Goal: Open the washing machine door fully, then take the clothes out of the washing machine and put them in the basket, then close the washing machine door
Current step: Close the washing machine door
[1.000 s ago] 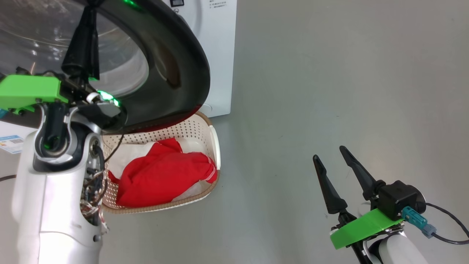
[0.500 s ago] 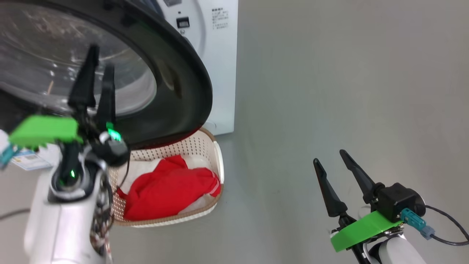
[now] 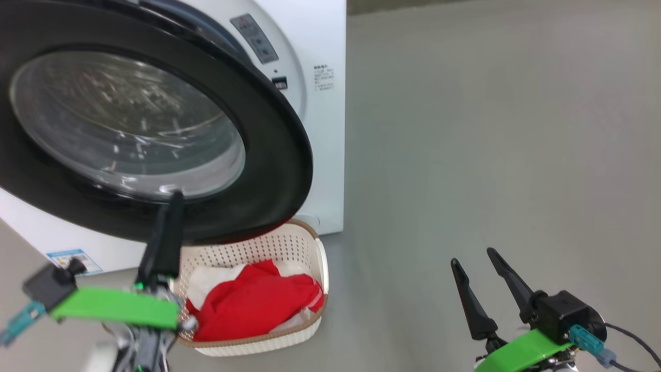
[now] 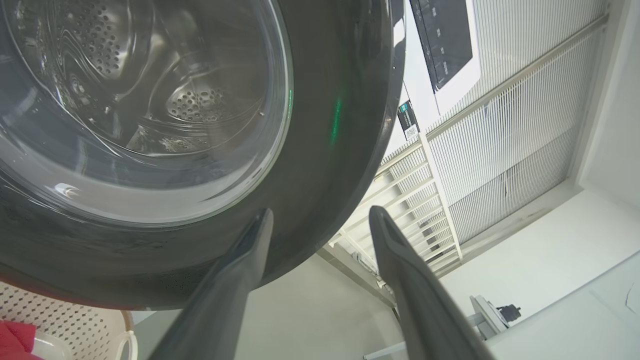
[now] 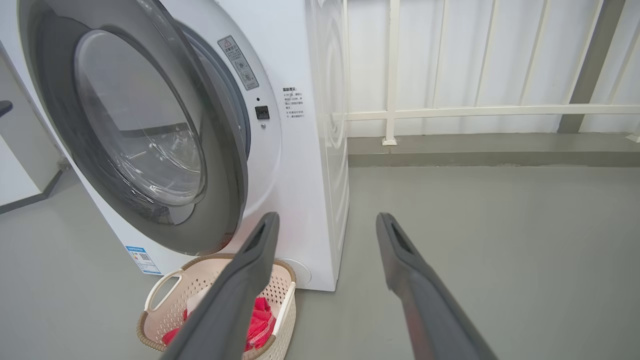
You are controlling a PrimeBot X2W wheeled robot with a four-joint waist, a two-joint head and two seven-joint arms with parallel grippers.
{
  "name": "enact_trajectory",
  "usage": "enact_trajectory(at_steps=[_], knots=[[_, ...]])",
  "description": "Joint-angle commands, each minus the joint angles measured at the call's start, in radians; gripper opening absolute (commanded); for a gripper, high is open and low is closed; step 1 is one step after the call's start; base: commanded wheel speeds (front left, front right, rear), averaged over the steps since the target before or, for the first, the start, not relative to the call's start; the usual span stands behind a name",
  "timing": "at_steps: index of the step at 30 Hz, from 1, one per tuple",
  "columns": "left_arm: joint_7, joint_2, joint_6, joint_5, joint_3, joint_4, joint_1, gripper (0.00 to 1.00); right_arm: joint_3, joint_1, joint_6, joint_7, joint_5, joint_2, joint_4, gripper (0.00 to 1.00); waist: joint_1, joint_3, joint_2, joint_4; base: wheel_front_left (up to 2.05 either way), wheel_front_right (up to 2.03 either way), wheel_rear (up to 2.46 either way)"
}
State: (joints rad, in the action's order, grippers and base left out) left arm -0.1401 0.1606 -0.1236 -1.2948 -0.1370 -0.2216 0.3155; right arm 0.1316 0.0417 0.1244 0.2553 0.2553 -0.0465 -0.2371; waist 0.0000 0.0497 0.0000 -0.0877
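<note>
The washing machine door [image 3: 129,124] takes up the upper left of the head view, its black rim cut off at 9 o'clock and 12 o'clock by the picture's edge. In the right wrist view the door's free edge stands off the white front of the washing machine [image 3: 320,129], so it is ajar, though how wide is hard to judge. Through the bulging glass the left wrist view shows the perforated drum [image 4: 195,100], warped by reflections; no clothes can be seen inside.

The basket [image 3: 304,248] sits on the grey floor [image 3: 465,129] at 6 o'clock from the door, and the rim's lower edge hides part of its back rim. The clothes [image 3: 253,305] lie inside it, red heaped over a white piece [image 3: 206,284] (its far end is lost under the red folds). A small blue label sticker [image 3: 72,261] on the machine at 7 o'clock is too blurred to read.

The left gripper [image 4: 321,212] is seen edge-on in the head view at 7 o'clock, so there its fingers merge into one dark blade; its own wrist view shows them spread apart, holding nothing, pointing at the door's lower rim. The right gripper [image 3: 472,257] hangs at 5 o'clock, well apart from the basket, fingers spread and holding nothing, its arm cut off by the bottom edge.
</note>
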Motion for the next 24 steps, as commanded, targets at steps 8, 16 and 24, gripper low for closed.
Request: enact_trajectory(at_steps=[8, 16, 24], knots=[[-0.114, 0.115, -0.004, 0.266, -0.015, 0.104, -0.182, 1.00, 0.001, -0.031, 0.006, 0.006, 0.015, -0.004, 0.036, 1.00, 0.0000, -0.097, 0.0000, 0.045, 0.00, 0.00, 0.00], [-0.121, 0.102, 0.053, 0.566, 0.067, 0.192, -0.327, 1.00, -0.017, -0.065, 0.006, 0.006, 0.013, -0.004, 0.047, 1.00, 0.0000, -0.140, 0.0000, 0.063, 0.00, 0.00, 0.00], [-0.122, 0.075, 0.067, 0.837, 0.138, 0.231, -0.446, 1.00, -0.033, -0.085, 0.006, 0.006, 0.008, -0.004, 0.070, 1.00, 0.0000, -0.157, 0.0000, 0.067, 0.00, 0.00, 0.00]])
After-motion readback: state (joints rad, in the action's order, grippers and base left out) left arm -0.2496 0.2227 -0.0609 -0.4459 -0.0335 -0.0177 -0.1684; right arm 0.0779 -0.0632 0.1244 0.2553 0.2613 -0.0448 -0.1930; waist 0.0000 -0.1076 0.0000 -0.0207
